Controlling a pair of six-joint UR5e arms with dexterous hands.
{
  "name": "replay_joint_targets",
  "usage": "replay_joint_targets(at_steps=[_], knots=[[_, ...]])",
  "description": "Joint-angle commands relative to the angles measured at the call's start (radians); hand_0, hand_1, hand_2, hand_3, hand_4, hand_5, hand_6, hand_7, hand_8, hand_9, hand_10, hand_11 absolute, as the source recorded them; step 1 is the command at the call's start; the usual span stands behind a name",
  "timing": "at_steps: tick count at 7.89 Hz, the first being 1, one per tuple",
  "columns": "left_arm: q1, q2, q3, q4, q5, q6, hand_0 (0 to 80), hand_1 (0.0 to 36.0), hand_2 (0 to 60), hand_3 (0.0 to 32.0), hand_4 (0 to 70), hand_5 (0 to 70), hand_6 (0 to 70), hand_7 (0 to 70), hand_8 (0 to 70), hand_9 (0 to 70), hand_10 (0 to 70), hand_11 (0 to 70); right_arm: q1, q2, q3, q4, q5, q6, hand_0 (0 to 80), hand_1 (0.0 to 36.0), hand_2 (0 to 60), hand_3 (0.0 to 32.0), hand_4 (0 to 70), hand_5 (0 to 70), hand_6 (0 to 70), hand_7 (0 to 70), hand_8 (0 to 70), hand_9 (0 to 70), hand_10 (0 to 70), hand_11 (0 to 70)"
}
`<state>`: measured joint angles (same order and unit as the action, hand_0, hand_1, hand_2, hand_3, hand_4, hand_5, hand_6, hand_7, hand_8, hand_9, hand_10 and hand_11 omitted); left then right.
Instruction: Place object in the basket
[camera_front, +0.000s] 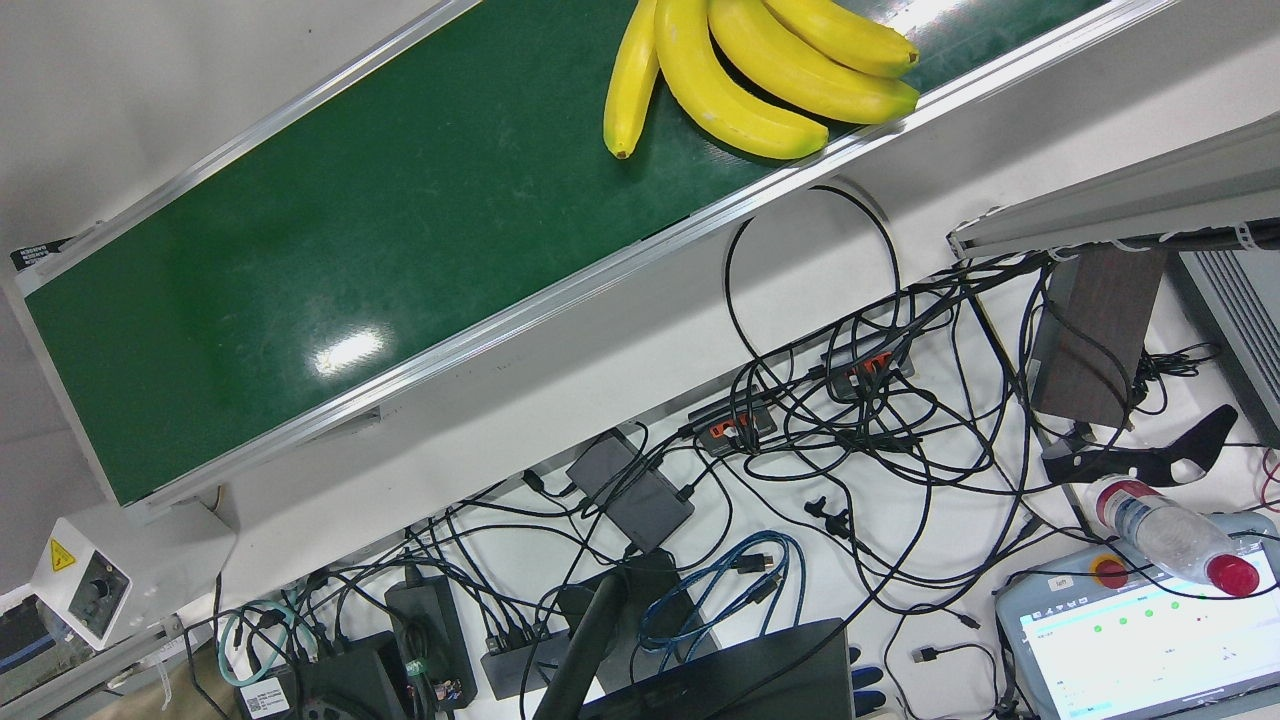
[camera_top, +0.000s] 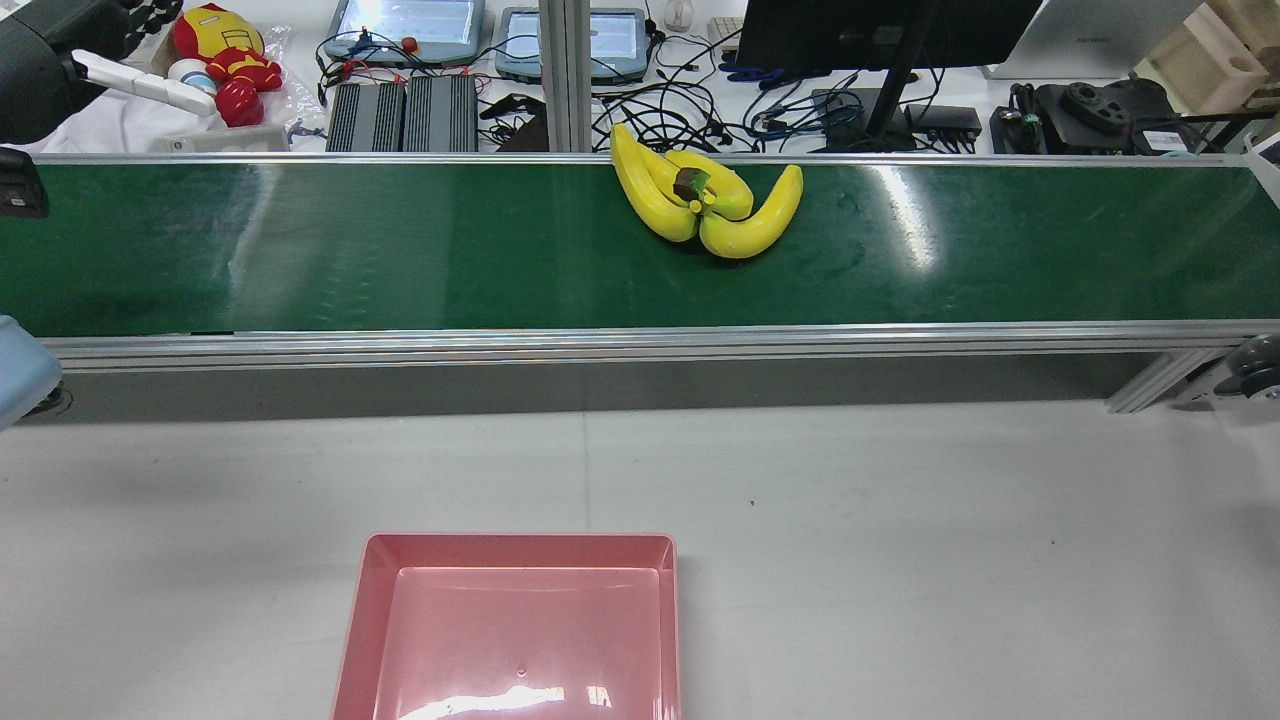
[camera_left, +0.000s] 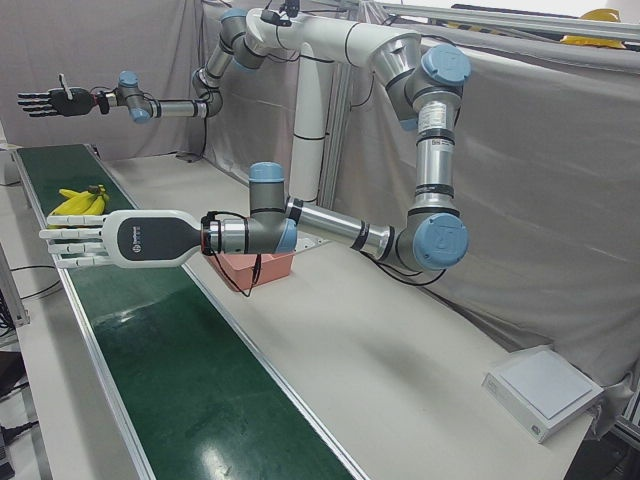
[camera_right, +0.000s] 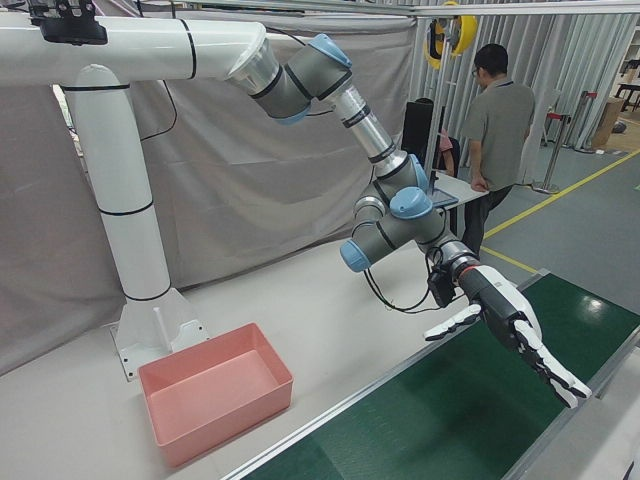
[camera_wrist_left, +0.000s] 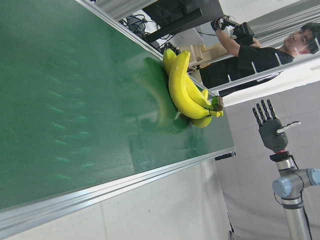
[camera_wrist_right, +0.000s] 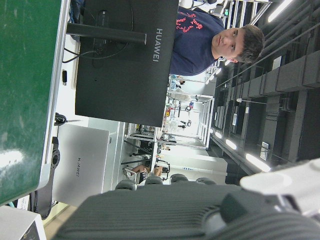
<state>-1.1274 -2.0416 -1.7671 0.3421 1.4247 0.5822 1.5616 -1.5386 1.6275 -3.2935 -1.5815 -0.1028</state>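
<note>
Your bunch of bananas (camera_top: 700, 205) lies on the green conveyor belt (camera_top: 400, 250), at its far edge as the rear view shows it. Your left robot hand (camera_left: 110, 240) hovers flat over the belt, fingers stretched wide and holding nothing; the bananas lie well off to its side, untouched. Your right robot hand (camera_right: 510, 320) is also spread and empty, well apart from them. The pink basket (camera_top: 520, 545) stands on the desk.

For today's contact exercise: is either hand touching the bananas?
Apart. The left-front view shows the near hand open over the belt, short of the bananas; the far hand is clear of them too.
</note>
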Motion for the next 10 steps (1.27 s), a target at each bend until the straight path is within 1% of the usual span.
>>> replay_joint_targets(at_steps=[1, 3, 10], knots=[[0.0, -0.002, -0.002, 0.0, 0.0, -0.002, 59.2, 20.8, 0.0, 1.0, 7.8, 0.0, 0.0, 1.2, 3.7, 6.9, 1.5, 4.8, 0.0, 0.0, 0.0, 0.0, 0.0, 0.0, 0.0, 0.0, 0.0, 0.0, 0.0, 0.0, 0.0, 0.0, 0.0, 0.0, 0.0, 0.0], [0.0, -0.002, -0.003, 0.008, 0.0, 0.001, 59.1, 20.5, 0.0, 0.0, 8.9, 0.0, 0.0, 1.3, 4.1, 7.1, 1.4, 4.6, 0.0, 0.0, 0.0, 0.0, 0.0, 0.0, 0.0, 0.0, 0.0, 0.0, 0.0, 0.0, 0.0, 0.0, 0.0, 0.0, 0.0, 0.0], [-0.011, 0.0, -0.003, 0.009, 0.0, 0.002, 59.1, 20.4, 0.0, 1.2, 7.7, 0.0, 0.0, 1.6, 4.4, 7.5, 1.3, 4.6, 0.0, 0.0, 0.0, 0.0, 0.0, 0.0, 0.0, 0.0, 0.0, 0.0, 0.0, 0.0, 0.0, 0.0, 0.0, 0.0, 0.0, 0.0]])
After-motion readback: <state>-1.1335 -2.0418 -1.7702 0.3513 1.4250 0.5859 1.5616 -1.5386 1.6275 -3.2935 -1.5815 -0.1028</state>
